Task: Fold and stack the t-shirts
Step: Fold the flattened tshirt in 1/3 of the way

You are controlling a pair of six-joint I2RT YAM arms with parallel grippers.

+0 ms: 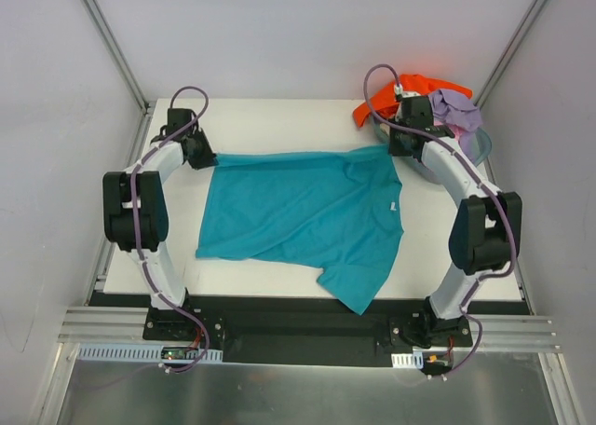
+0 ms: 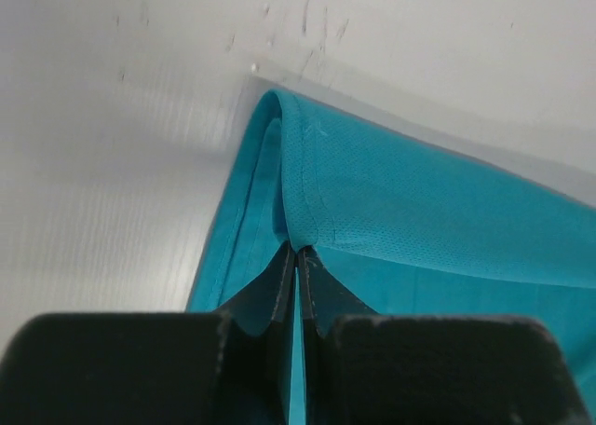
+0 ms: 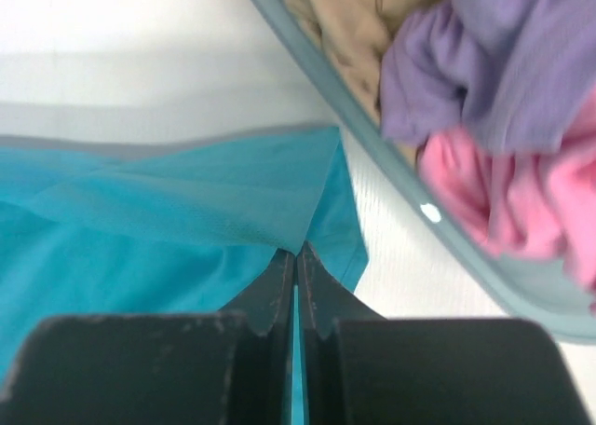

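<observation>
A soft teal cloth t-shirt (image 1: pixel 298 215) lies spread across the white counter (image 1: pixel 279 117). The left end effector (image 2: pixel 296 255) and right end effector (image 3: pixel 296 253) each clamp its far edge.

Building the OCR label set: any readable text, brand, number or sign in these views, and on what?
No readable text in any view.
White neck tag on the teal t-shirt: too small to read.
Wrist views: no print visible on the cloth or the basin.
</observation>
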